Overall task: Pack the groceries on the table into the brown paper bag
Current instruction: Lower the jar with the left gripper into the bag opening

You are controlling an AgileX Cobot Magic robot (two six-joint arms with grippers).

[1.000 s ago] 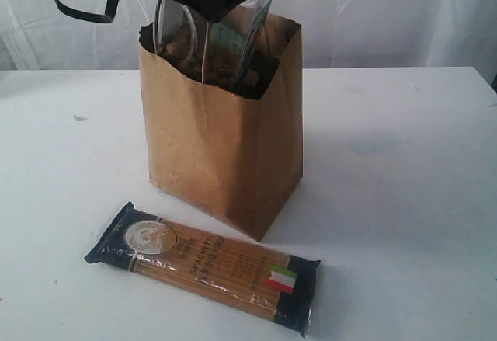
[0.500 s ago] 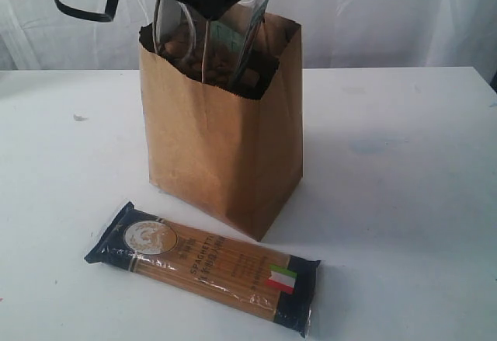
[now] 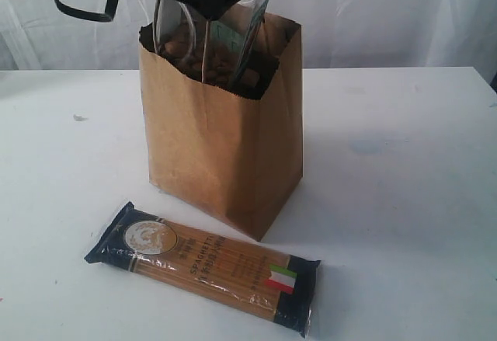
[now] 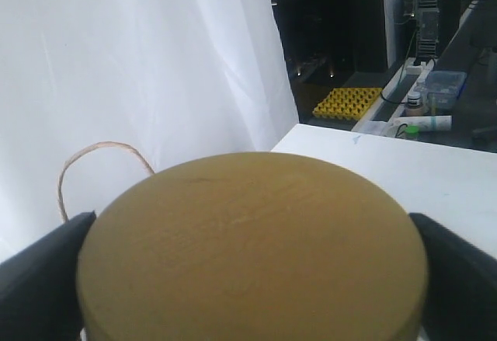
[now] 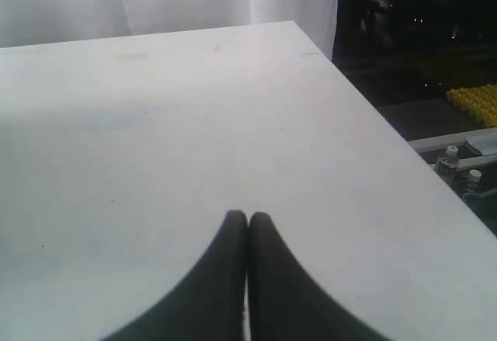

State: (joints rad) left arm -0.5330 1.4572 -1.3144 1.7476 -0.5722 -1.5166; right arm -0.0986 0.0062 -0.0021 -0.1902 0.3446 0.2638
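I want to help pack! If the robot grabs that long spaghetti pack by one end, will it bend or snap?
Probably stiff, not floppy: the spaghetti pack lies straight and flat on the table. Its thin strands might snap if lifted by one end, so the middle seems safer. The shiny wrapper may be slippery.

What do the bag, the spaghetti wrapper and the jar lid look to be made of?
Bag: brown kraft paper, matte, with creases and a serrated top edge.
Spaghetti wrapper: thin clear plastic film, glossy; the strands show through and the ends glint.
Jar lid: probably painted metal, satin gold; smooth with faint scuffs, though plastic cannot be ruled out.
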